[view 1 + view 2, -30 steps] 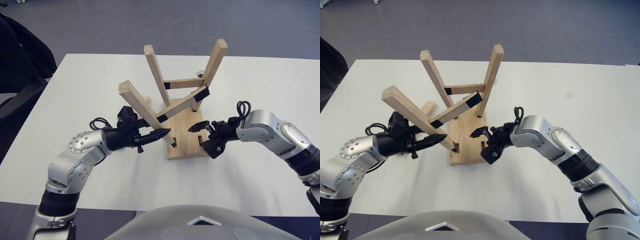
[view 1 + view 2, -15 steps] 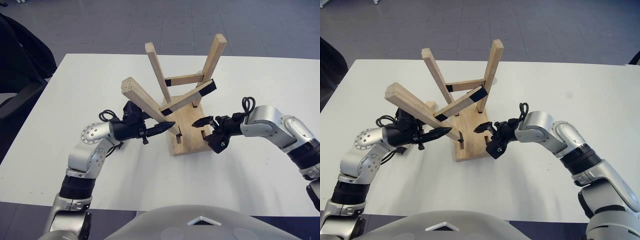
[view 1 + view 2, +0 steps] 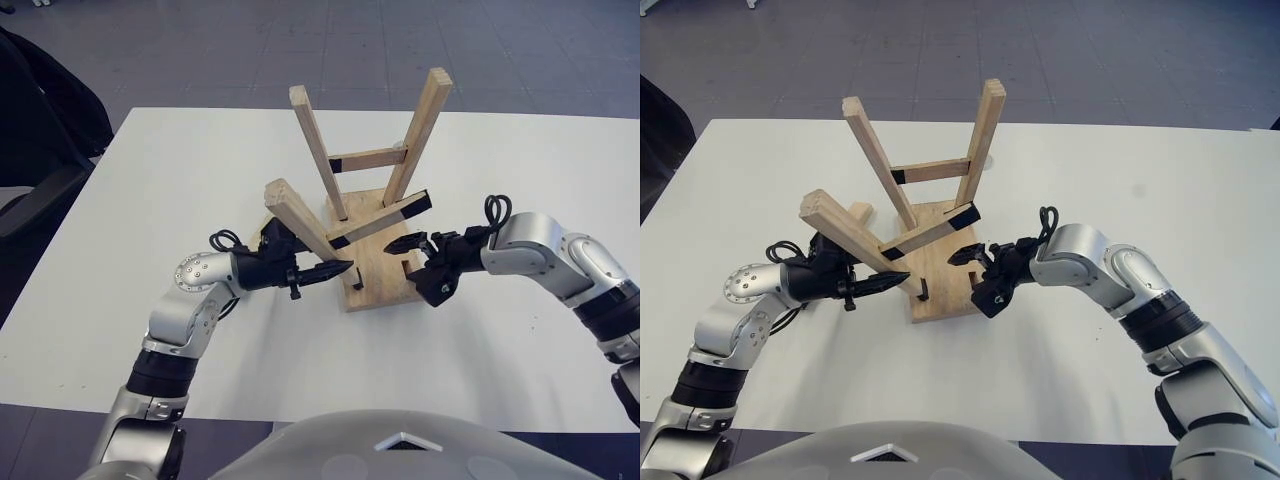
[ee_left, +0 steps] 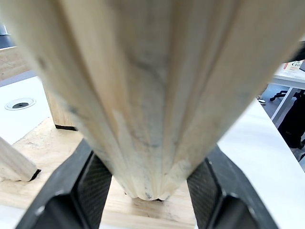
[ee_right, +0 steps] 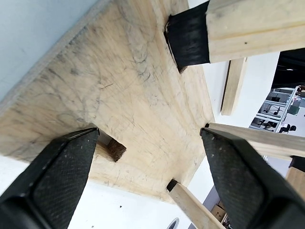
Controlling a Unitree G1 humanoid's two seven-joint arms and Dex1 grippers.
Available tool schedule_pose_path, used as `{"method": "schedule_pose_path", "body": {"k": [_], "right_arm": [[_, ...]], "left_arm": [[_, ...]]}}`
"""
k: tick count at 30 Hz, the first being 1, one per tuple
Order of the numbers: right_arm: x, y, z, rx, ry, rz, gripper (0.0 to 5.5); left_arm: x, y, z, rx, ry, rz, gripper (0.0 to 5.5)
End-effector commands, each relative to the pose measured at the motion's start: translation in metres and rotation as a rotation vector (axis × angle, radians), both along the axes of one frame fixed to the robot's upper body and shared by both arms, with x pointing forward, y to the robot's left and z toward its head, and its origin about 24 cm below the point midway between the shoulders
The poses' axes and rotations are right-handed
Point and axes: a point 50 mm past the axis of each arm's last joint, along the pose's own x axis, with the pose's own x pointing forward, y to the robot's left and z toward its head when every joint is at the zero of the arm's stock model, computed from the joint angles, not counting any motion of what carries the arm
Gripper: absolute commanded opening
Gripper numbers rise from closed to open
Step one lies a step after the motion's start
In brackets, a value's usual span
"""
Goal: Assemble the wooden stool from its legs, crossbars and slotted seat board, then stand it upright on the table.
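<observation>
Left gripper (image 3: 338,269) was clenched on the tilted leg (image 3: 298,212), low near its foot, at the 8 o'clock corner of the board (image 3: 385,285), which lay flat mid-table (image 3: 500,340). Right gripper (image 3: 405,257) had its fingers spread at the board's 4 o'clock edge, beside an open slot (image 5: 114,149); whether a pad touched the wood was hard to say.

The call: swing that leg up to vertical, foot square over its slot, and have the right gripper pin the board before any push down.

The wood was pale, square-cut and grainy, and the board was scuffed. The slanting crossbar (image 3: 378,219) wore black ends. Two legs (image 3: 318,150) stood at 12 o'clock, joined by a short bar (image 3: 368,159)
</observation>
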Motion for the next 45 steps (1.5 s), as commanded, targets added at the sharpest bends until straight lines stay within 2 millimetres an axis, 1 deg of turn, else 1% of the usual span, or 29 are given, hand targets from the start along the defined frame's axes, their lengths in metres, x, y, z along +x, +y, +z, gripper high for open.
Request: {"method": "schedule_pose_path", "body": {"k": [1, 4, 6, 9, 11, 13, 16, 19, 23, 27, 31, 35, 41, 45], "right_arm": [[-0.009, -0.008, -0.024, -0.110, 0.077, -0.026, 3.93], [-0.010, -0.008, -0.024, -0.108, 0.078, -0.027, 3.93], [-0.010, -0.008, -0.024, -0.107, 0.078, -0.031, 3.93], [-0.011, -0.008, -0.024, -0.103, 0.082, -0.037, 3.93], [-0.012, -0.007, -0.024, -0.097, 0.086, -0.040, 3.93], [-0.014, -0.006, -0.024, -0.085, 0.090, -0.044, 3.93], [-0.016, -0.004, -0.024, -0.063, 0.101, -0.058, 3.93], [-0.019, -0.004, -0.024, -0.050, 0.115, -0.078, 3.93], [-0.020, -0.010, -0.025, -0.040, 0.117, -0.123, 3.93], [-0.019, -0.013, -0.023, -0.027, 0.116, -0.148, 3.93], [-0.019, -0.017, -0.022, -0.012, 0.124, -0.173, 3.93], [-0.012, -0.016, -0.012, 0.069, 0.116, -0.212, 3.93], [-0.010, -0.018, 0.003, 0.242, 0.120, -0.284, 3.93], [-0.006, -0.030, 0.006, 0.276, 0.103, -0.363, 3.93]], "left_arm": [[0.002, -0.002, -0.005, 0.033, -0.004, -0.016, 2.08], [0.004, 0.001, -0.009, 0.067, 0.008, -0.034, 2.08], [0.004, 0.006, -0.014, 0.125, 0.022, -0.066, 2.08], [0.010, 0.011, -0.015, 0.221, 0.019, -0.084, 2.07], [0.013, 0.010, -0.015, 0.267, 0.020, -0.089, 2.06], [0.013, 0.004, -0.015, 0.299, 0.033, -0.106, 2.06], [0.006, -0.005, -0.017, 0.358, 0.059, -0.112, 2.06], [-0.002, -0.004, -0.021, 0.407, 0.086, -0.094, 2.06], [-0.007, 0.000, -0.025, 0.397, 0.113, -0.053, 2.06], [-0.008, 0.006, -0.029, 0.385, 0.128, -0.017, 2.06], [-0.010, 0.007, -0.033, 0.378, 0.133, -0.013, 2.06], [-0.013, 0.007, -0.037, 0.371, 0.137, -0.017, 2.06], [-0.016, 0.006, -0.040, 0.365, 0.145, -0.020, 2.06], [-0.014, 0.007, -0.040, 0.362, 0.146, -0.019, 2.06]]}}
